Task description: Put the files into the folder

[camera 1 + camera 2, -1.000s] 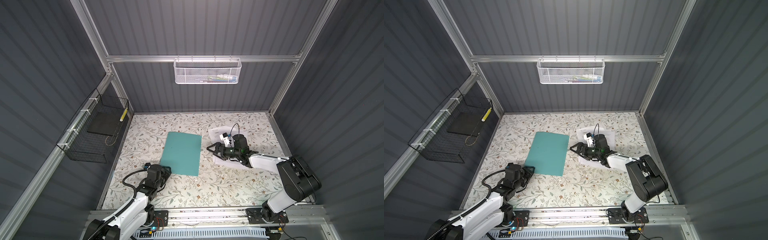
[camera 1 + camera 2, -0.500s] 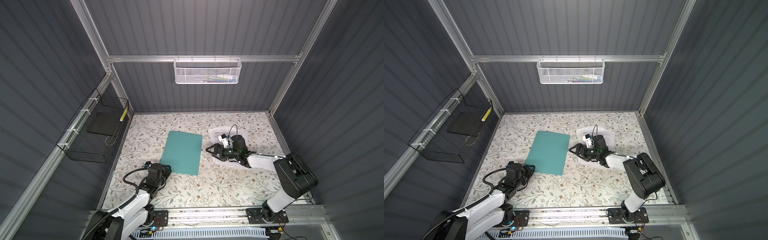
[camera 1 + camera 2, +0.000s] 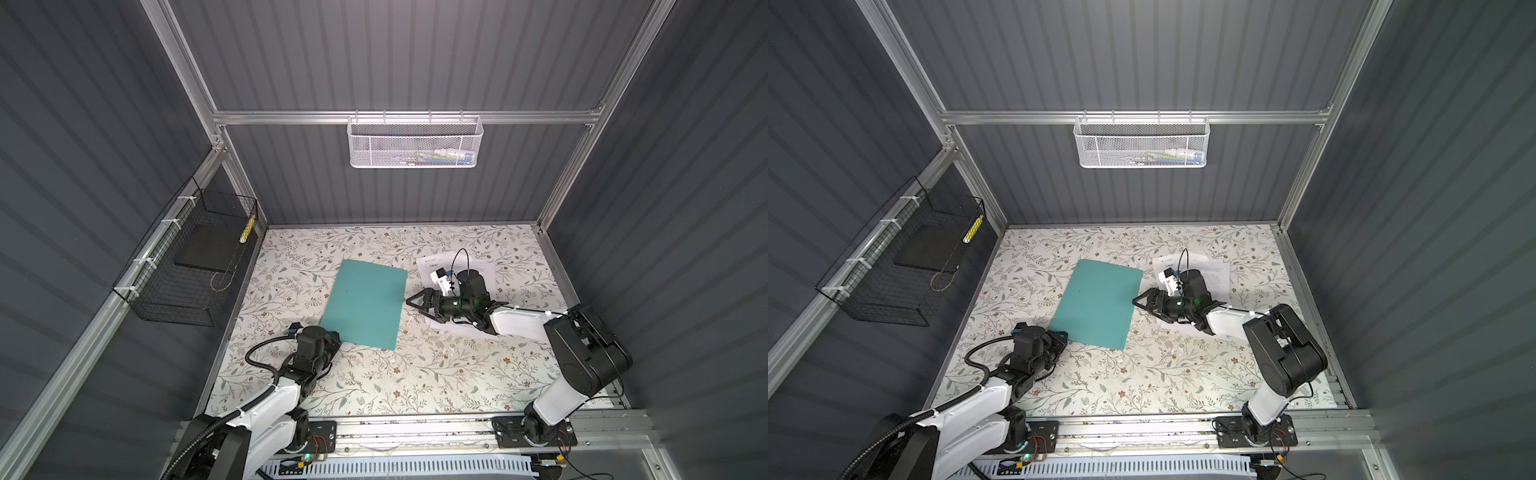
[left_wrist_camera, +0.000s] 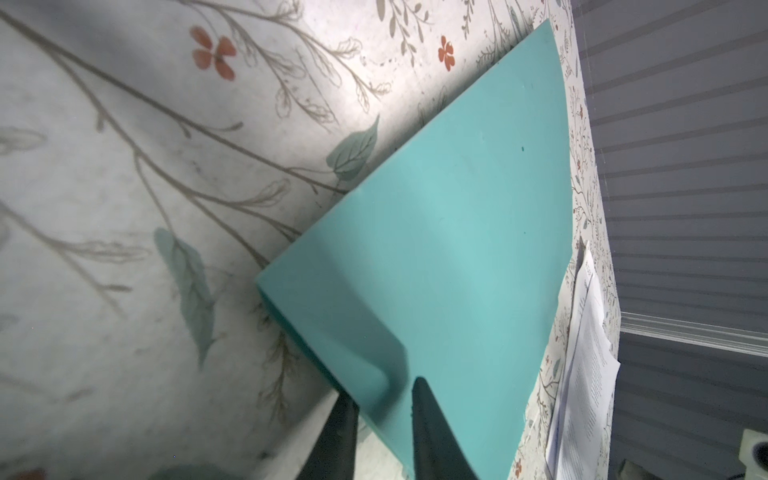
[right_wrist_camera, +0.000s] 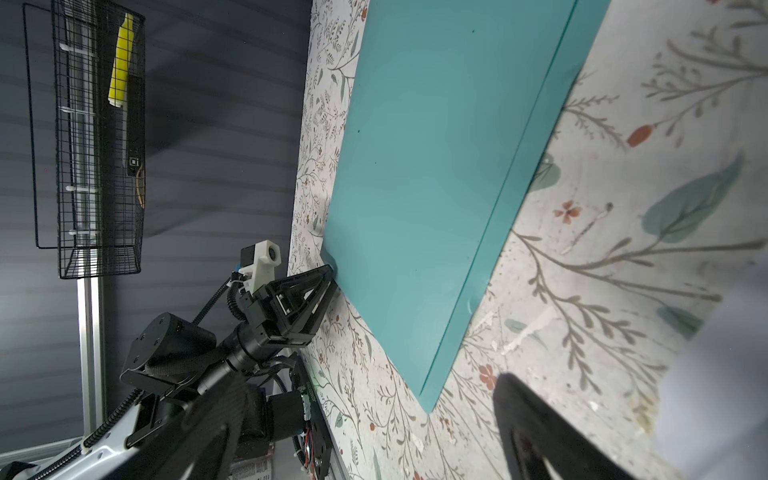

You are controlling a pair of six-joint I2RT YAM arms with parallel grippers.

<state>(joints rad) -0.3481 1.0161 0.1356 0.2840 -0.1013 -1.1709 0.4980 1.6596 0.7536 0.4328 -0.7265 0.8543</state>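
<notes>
The folder (image 3: 365, 305) lies closed at the table's (image 3: 415, 374) middle, the files (image 3: 478, 266) beside it toward the right edge; the left gripper (image 4: 382, 390) straddles its near corner, gripping or not I cannot tell. The right gripper (image 3: 419, 305) gapes empty nearby; a pinch catching both covers would only drag it.

White mesh basket (image 3: 374, 150); wire basket (image 3: 174, 308) holding dark slab (image 3: 205, 251)

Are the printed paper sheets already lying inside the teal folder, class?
No: in a top view the files lie on the table beside the folder, not inside it.
</notes>
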